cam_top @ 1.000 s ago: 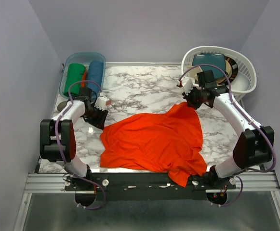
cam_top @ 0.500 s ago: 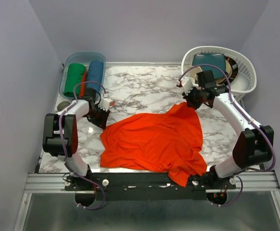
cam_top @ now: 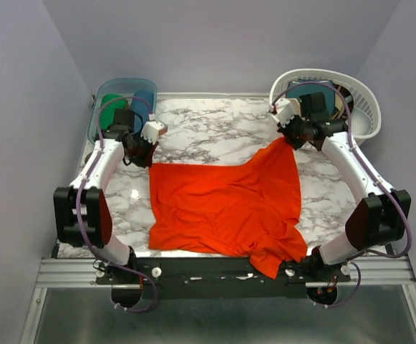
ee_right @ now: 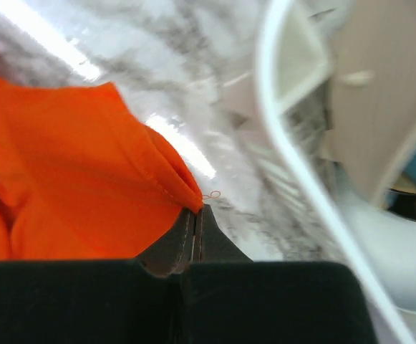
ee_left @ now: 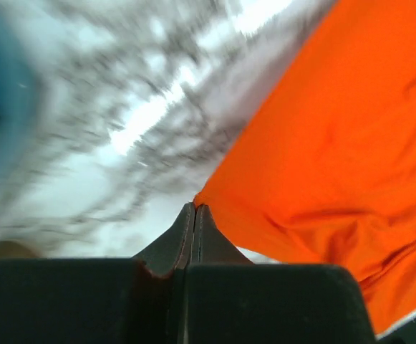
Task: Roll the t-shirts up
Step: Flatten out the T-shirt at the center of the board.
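1. Since a second ago, our left fingers (ee_left: 195, 218) have shut on the orange t-shirt (cam_top: 225, 208) and drawn its left corner taut. Its hem overhangs the worktop's (cam_top: 208, 125) near edge.
2. Our right fingers (ee_right: 195, 218) are pinched shut on the far-right corner. We judge we are spreading it; next comes laying it flat.
3. At the far corners, the bin (cam_top: 125, 81) of rolled shirts (cam_top: 111, 107) and the basket (cam_top: 365, 100) obstruct nothing.

Left hand (ee_left: 195, 215) pinched closed, right hand (ee_right: 195, 215) pinched closed, both extended far forward

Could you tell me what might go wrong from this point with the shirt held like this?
Both the left fingers and right fingers pinch only the very edge of the orange t-shirt, so a corner could slip free. Its near hem drapes over the edge of the table and may snag.
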{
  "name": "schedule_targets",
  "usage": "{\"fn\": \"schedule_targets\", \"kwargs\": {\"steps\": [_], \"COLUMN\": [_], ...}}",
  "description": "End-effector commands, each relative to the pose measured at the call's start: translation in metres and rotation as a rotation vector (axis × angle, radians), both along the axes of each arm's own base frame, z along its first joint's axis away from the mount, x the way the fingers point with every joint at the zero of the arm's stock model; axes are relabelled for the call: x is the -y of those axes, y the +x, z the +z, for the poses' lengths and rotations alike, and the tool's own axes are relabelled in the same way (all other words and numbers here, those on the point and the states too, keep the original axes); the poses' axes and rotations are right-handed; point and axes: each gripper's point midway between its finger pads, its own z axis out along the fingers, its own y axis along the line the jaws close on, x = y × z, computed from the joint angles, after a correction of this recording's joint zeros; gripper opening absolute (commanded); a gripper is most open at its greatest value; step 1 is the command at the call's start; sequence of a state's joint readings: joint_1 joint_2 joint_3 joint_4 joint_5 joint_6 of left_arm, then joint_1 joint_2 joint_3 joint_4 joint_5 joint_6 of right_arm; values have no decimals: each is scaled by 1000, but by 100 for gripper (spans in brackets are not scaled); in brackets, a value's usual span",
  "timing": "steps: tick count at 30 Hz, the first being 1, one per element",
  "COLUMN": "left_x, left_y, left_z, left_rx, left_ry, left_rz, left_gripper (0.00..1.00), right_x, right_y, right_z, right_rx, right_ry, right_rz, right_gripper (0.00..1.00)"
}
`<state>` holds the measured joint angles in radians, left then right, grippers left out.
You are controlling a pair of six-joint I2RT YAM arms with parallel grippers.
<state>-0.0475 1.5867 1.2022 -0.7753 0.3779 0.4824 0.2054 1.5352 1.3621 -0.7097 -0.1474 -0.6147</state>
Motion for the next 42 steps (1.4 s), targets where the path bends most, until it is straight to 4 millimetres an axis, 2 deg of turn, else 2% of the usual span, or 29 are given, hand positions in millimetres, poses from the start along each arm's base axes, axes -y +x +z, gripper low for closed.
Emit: {"fn": "schedule_targets", "kwargs": {"steps": [1,2,3,4,5,6,8,9,11,12,14,15,16,18,20,22,23,24,26,27,29,30,31,33,37,38,39,41,42], "left_x": [6,6,5,2,0,-2,-6,-8,-14,-16,-21,-23,-25,-31,-35,-39,-40,-41,-39,-37,-31,-29,-27,-21,-11,-8,-3,0,5], "left_y": [29,30,28,29,27,22,14,3,-6,-18,-28,-38,-43,-59,-72,-90,-97,-111,-126,-141,-157,-173,-181,-204,-242,-250,-266,-279,-293], "left_z": [138,153,179,195,207,229,249,267,286,303,321,336,343,360,369,383,388,401,410,424,429,445,447,466,482,486,494,504,513], "left_rx": [409,453,528,582,613,672,725,778,838,892,948,991,1010,1060,1088,1144,1166,1211,1239,1278,1276,1316,1312,1351,1389,1401,1437,1475,1517], "left_ry": [-55,-58,-60,-51,-56,-55,-40,-33,-15,-8,5,0,0,8,7,18,19,13,-1,-17,-55,-80,-98,-157,-214,-221,-234,-244,-255], "left_rz": [-28,-25,-20,0,23,34,51,55,75,81,105,123,136,174,195,212,215,221,212,206,182,178,177,165,123,108,72,71,47], "left_gripper": [0,0,0,0,0,0,0,0,0,0,0,0,0,0,0,0,0,0,0,0,0,0,0,0,0,0,0,0,0], "right_x": [31,38,43,47,51,53,58,61,66,68,73,74,76,80,83,84,85,86,85,86,76,75,64,57,45,46,46,49,50], "right_y": [35,33,34,34,31,25,17,9,-1,-6,-24,-30,-42,-54,-74,-89,-103,-109,-125,-140,-158,-177,-187,-208,-250,-268,-277,-310,-321], "right_z": [101,120,135,147,163,182,203,221,238,248,271,279,292,309,328,341,354,359,375,385,397,405,408,412,416,420,422,439,445], "right_rx": [280,331,380,417,459,507,562,611,659,690,759,786,829,891,948,988,1028,1042,1090,1129,1170,1205,1216,1220,1247,1293,1314,1410,1438], "right_ry": [-13,-18,-28,-26,-15,-2,16,30,26,26,9,4,4,2,20,35,43,44,48,62,94,110,138,168,164,119,103,77,70], "right_rz": [-165,-192,-222,-245,-269,-285,-314,-327,-339,-338,-325,-318,-311,-309,-311,-307,-304,-301,-272,-265,-195,-169,-101,-49,83,115,134,160,167], "right_gripper": [1,1,1,1,1,1,1,1,1,1,1,1,1,1,1,1,1,1,1,1,1,1,1,1,1,1,1,1,1]}}
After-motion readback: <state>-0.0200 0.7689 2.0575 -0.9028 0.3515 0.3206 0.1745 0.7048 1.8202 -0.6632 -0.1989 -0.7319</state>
